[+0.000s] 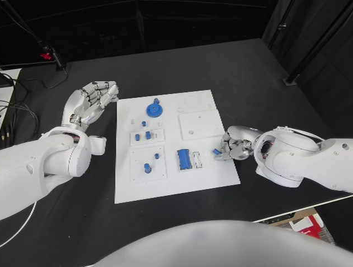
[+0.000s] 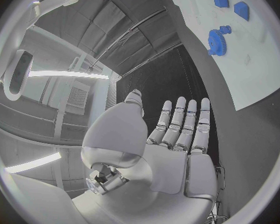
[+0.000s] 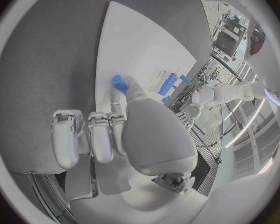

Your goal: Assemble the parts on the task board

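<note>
Meanwhile the right hand (image 1: 234, 148) pinched a small blue part (image 3: 119, 83) at the task board (image 1: 216, 178) edge; the left hand (image 1: 90, 100) lay spread.

No legible txt, labels or nos. on any obj in these views

Matt white board (image 1: 204, 172) on a matt black table (image 1: 224, 67)

The blue gear (image 1: 154, 109) and small blue parts (image 1: 184, 158) look like smooth plastic; both arms wear glossy white shells, and the left hand (image 2: 177, 134) and right hand (image 1: 234, 148) show brushed silver metal.
</note>
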Controlling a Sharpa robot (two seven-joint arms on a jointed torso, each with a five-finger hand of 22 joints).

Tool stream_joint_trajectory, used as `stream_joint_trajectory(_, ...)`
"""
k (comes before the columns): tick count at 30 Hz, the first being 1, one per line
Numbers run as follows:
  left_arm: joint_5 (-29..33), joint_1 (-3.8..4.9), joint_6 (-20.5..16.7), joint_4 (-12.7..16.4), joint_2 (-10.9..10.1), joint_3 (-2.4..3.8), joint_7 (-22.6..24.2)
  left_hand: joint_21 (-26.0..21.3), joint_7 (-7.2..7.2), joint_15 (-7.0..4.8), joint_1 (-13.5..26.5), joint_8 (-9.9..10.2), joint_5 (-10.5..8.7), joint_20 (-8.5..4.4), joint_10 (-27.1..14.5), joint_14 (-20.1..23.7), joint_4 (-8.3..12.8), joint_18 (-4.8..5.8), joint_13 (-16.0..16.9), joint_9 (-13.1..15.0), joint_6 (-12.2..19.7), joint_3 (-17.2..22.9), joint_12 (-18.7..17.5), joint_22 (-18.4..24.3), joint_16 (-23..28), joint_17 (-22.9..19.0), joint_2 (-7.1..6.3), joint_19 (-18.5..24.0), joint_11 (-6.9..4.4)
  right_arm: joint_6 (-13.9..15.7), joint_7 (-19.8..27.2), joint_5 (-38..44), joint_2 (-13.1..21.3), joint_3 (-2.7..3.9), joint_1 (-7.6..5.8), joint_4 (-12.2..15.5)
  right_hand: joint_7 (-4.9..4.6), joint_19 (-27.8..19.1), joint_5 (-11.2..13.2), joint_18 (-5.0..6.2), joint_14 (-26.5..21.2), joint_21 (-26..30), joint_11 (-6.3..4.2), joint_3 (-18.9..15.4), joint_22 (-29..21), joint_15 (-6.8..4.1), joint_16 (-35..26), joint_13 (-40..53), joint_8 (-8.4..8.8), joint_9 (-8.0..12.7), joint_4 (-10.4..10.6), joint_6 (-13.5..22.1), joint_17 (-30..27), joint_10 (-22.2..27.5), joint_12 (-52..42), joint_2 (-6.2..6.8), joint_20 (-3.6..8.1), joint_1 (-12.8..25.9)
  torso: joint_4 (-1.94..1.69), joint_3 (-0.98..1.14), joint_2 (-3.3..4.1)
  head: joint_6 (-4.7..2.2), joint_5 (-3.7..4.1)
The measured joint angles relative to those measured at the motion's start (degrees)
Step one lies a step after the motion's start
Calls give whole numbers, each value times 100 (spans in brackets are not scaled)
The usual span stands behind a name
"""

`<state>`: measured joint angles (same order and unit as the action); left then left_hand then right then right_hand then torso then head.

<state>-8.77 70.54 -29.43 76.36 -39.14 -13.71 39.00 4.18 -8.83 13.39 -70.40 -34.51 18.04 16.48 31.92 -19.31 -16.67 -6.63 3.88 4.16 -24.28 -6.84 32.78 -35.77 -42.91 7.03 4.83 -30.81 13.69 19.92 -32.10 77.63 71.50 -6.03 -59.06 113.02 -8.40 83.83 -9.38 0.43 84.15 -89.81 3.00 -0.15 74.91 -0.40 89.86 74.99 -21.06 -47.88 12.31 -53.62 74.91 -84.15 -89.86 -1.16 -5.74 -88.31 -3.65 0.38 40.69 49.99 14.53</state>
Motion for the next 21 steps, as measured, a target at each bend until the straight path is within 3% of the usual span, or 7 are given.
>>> stream_joint_trajectory(1,0,0,0,0,-1,0,0,0,0,0,0,0,0,0,0,0,0,0,0,0,0,0,0,0,0,0,0,0,0,73,62,-89,20,-3,4,17,-5,0,-3,0,0,0,0,31,0,0,0,1,34,386,3,-54,0,0,0,0,0,0,0,0,0,0,0)
stream_joint_trajectory(2,0,-1,0,0,-2,0,0,0,0,0,0,0,0,0,0,0,0,0,0,0,0,0,0,0,0,0,0,0,0,130,110,-152,34,-3,5,31,12,0,-22,0,0,0,0,74,0,0,0,7,64,1152,4,-131,0,0,-1,0,0,0,1,0,0,0,0)
stream_joint_trajectory(3,0,-2,0,0,-2,0,0,0,0,0,0,0,0,0,0,0,0,0,0,0,0,0,0,0,0,0,0,0,0,190,163,-218,50,-2,5,48,57,0,-48,0,0,0,1,101,0,0,0,12,81,2025,-6,-200,0,-1,-1,14,0,-14,0,0,-1,0,0)
stream_joint_trajectory(4,0,-3,0,0,-3,0,0,0,0,0,0,0,0,0,0,0,0,0,0,0,0,0,0,0,0,0,0,0,0,249,217,-281,67,-1,5,65,154,0,-48,0,0,0,9,122,0,0,0,12,115,3215,-11,-321,0,-9,-1,9,0,-38,1,0,-1,0,0)
stream_joint_trajectory(5,0,-3,0,0,-3,0,0,0,0,0,0,0,0,0,0,0,0,0,0,0,0,0,0,0,0,0,0,0,0,321,286,-372,91,0,5,88,177,0,-49,0,-1,0,9,260,0,1,0,15,180,3869,-115,-377,0,-9,-13,8,0,-68,1,0,-1,0,0)
stream_joint_trajectory(8,0,-6,0,0,-3,0,0,0,0,0,0,0,0,0,0,0,0,0,0,0,0,0,0,0,0,0,0,0,0,456,420,-594,142,-18,20,122,144,0,-111,0,-1,0,-4,502,0,1,0,12,239,4177,-296,-415,0,4,-22,7,0,-69,0,1,-1,0,-1)
stream_joint_trajectory(21,0,-13,0,-10,6,0,0,0,0,0,0,0,0,0,0,0,0,0,0,0,0,0,0,-1,0,0,0,0,0,864,966,-1588,267,-30,36,255,49,0,-372,0,-1,0,-14,684,0,1,0,-6,397,4197,-305,-509,0,14,-23,-53,0,-50,-7,0,-1,0,-21)
